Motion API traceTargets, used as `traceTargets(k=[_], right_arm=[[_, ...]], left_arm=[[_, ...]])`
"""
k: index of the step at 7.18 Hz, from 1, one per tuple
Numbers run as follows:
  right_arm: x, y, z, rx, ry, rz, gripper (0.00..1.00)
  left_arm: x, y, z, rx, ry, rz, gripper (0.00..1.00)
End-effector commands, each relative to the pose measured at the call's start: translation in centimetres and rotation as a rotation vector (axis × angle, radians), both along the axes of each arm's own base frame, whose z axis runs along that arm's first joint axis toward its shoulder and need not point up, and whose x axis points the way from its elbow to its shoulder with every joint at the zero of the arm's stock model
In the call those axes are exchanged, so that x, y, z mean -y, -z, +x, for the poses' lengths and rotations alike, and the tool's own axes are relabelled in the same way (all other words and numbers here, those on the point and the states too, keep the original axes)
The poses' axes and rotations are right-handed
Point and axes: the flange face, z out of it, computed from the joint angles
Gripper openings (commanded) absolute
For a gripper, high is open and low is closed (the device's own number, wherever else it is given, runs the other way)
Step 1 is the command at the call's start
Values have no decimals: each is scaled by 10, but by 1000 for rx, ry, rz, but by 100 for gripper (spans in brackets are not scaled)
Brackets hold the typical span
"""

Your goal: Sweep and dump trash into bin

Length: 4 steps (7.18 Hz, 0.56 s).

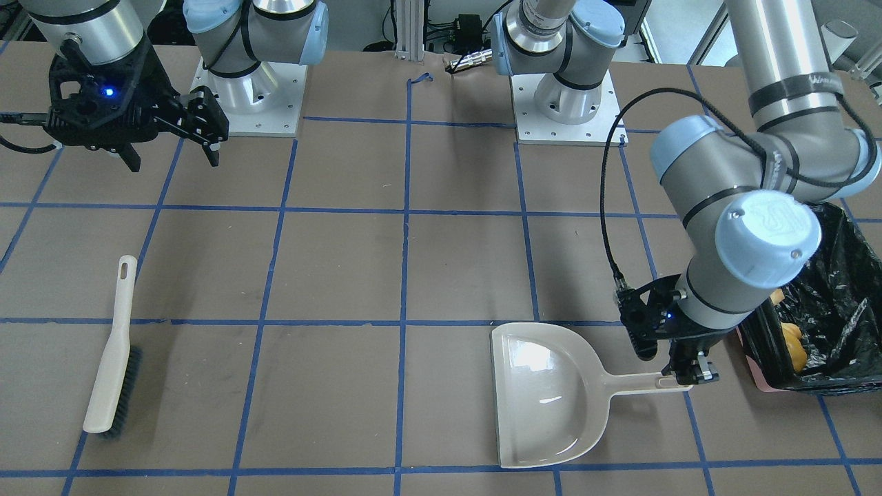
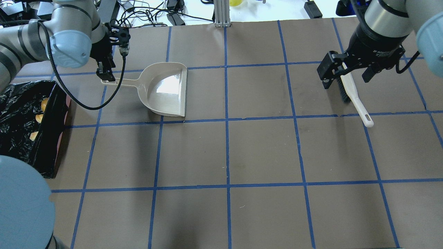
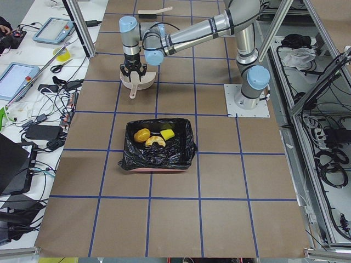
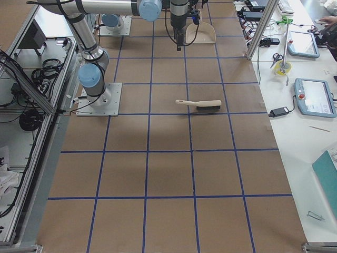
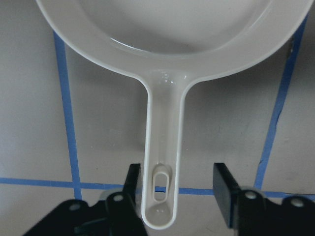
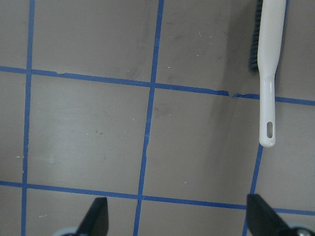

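Observation:
The trash lies inside the black-lined bin [image 3: 159, 156]: a yellow-orange lump [image 3: 142, 135], a green-and-yellow sponge [image 3: 167, 134] and a pale crescent slice [image 3: 155, 141]. The bin stands at the table's left end [image 2: 20, 114]. The beige dustpan [image 2: 166, 90] lies flat and empty on the table beside the bin. My left gripper [image 5: 177, 182] is open, and its fingers hover well above the end of the dustpan's handle [image 5: 162, 147]. My right gripper [image 2: 346, 79] is open and empty, held high above the table over the brush [image 2: 353, 95].
The white hand brush [image 1: 114, 358] lies on the table on my right side, bristles sideways. Blue tape lines grid the brown table top [image 2: 225, 152]. The two arm bases [image 1: 255, 89] stand at the robot's edge.

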Motion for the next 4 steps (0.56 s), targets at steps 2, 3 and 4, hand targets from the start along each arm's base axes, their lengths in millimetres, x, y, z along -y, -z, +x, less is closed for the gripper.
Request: traceTargets(k=[2,3,4], right_arm=[[0,3,0,-2,-2,13,100],[-2,3,-1,-11,-10,17,100],[-2,2,-4,-41,-9,19,100]], left_arm=[[-60,-92,-15,-74,-189,-68,60],[-85,-108,-18,-74,-232,-88,63],[-109,-116,-20,-72,-298,-108,67]])
